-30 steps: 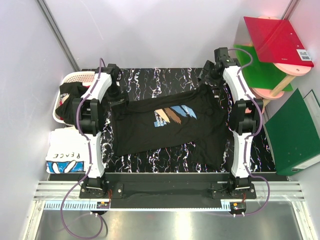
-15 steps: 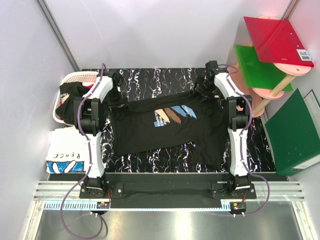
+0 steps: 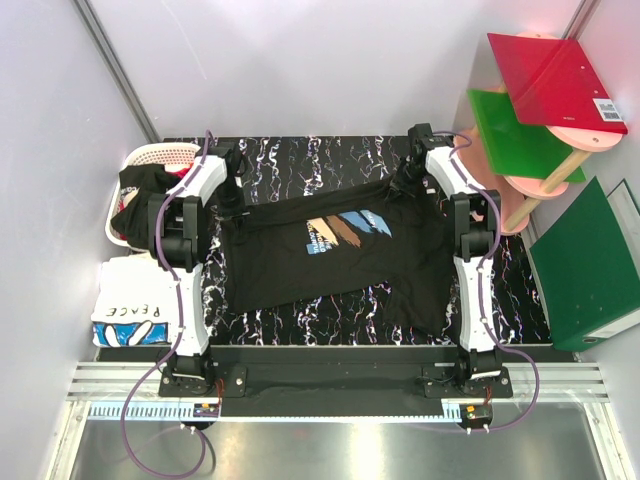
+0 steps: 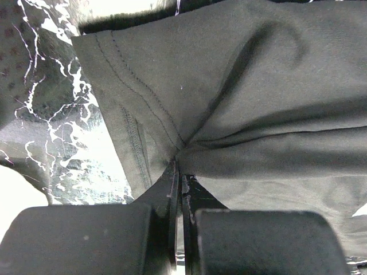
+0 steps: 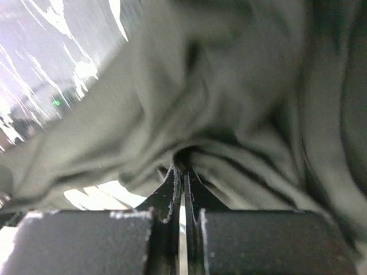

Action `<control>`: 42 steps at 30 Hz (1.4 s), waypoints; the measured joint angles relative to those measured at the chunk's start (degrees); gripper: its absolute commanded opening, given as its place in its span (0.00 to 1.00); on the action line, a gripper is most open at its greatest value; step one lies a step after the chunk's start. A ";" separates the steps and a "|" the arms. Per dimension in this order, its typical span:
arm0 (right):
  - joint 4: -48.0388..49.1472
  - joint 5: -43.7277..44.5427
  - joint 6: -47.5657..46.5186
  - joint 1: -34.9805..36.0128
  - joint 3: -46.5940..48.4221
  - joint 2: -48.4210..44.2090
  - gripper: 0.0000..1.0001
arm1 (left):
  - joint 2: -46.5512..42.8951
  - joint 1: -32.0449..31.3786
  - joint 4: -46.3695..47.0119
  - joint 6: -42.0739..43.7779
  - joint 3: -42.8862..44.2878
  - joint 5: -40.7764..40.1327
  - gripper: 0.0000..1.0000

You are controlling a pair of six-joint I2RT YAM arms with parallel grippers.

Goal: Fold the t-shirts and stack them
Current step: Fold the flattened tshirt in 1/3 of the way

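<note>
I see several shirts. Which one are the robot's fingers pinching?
The black t-shirt with the blue, white and tan print, spread on the table. Both arms' fingers pinch its far edge; the white PEACE shirt lies apart, untouched.

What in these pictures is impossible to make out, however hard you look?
Top view: the clothes heaped in the basket sit partly behind the left arm, so they are uncountable.
Right wrist view: blur hides which part of the shirt the right gripper pinches.
</note>
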 measured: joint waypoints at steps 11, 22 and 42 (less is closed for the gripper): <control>-2.86 0.63 -1.33 0.28 -17.90 -19.80 0.00 | 0.00 -0.02 0.17 0.04 -0.33 -0.02 0.00; -8.74 -1.11 -1.77 0.31 -33.11 -22.05 0.00 | 0.00 -0.68 0.17 0.31 -1.51 -1.01 0.00; -14.40 0.63 -6.23 0.52 -31.91 -20.63 1.00 | -1.18 -2.32 -2.21 0.33 -4.83 -6.58 0.02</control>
